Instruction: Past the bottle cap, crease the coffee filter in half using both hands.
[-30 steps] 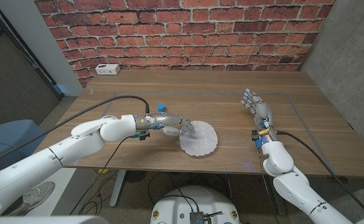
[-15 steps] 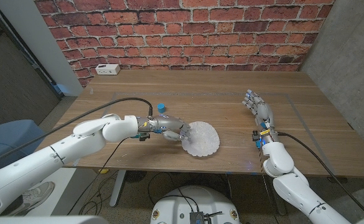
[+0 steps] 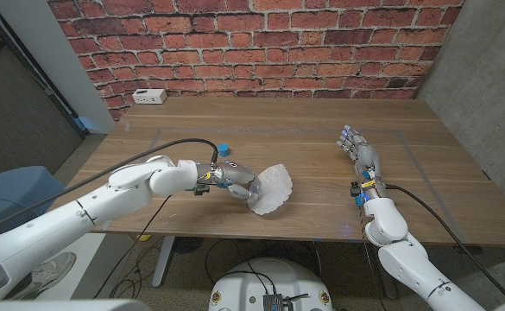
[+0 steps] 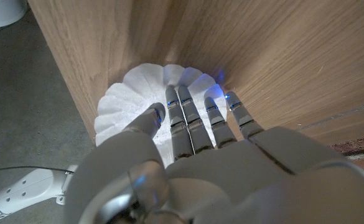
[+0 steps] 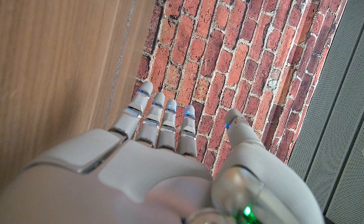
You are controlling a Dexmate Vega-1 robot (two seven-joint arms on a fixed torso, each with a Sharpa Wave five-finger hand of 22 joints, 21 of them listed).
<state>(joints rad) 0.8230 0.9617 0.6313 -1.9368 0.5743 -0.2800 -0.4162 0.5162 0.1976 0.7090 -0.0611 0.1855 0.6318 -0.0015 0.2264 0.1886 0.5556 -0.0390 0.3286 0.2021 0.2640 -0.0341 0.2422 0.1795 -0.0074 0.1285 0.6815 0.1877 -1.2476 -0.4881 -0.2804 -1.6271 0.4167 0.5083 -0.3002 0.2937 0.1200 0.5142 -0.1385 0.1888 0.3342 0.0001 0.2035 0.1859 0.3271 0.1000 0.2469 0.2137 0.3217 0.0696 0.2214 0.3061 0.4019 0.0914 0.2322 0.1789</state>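
Near table's front edge, left hand (image 3: 235, 181) lifts coffee filter's (image 3: 271, 187) left side, w/ fingers under; fold over evenly. Right hand (image 3: 361, 154) spread, holding nothing, should pin it.

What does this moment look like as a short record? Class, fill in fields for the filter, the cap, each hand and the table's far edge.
coffee filter: white, fluted, near the table's front edge, its left side raised off the wood
bottle cap: blue, behind the filter, apart from it
left hand: at the filter's left edge, fingers against the paper
right hand: raised above the table to the right, fingers straight, holding nothing
white box: at the far left, by the brick wall
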